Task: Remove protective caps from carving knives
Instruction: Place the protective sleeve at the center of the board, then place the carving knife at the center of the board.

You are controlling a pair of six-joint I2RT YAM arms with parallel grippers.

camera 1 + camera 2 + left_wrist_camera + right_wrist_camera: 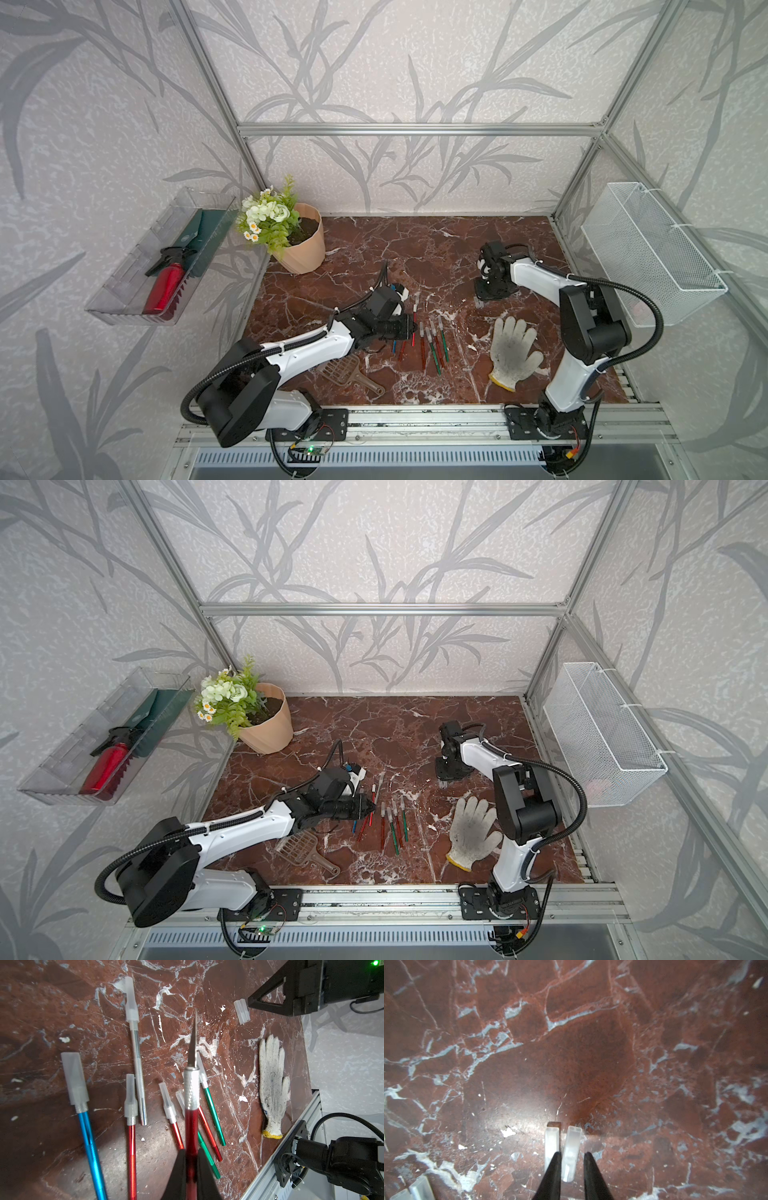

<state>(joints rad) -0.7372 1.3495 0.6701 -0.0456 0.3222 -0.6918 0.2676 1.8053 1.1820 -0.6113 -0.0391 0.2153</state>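
Observation:
My left gripper (191, 1153) (413, 326) is shut on the red handle of a carving knife (191, 1105); its blade (194, 1043) is bare. Below it several carving knives (432, 340) lie on the marble table, among them a blue one (87, 1130) and a red one (131, 1147), each wearing a translucent protective cap (73, 1076). My right gripper (572, 1154) (481, 302) is down at the table further back and right, narrowly open. One loose cap (572, 1142) lies between its fingers and another cap (552, 1140) lies just outside them.
A white work glove (513, 353) lies right of the knives, and a brown slotted scoop (349, 372) lies near the front left. A flower pot (301, 245) stands at the back left. A white mesh basket (648, 249) hangs on the right wall, a clear tray (124, 291) on the left.

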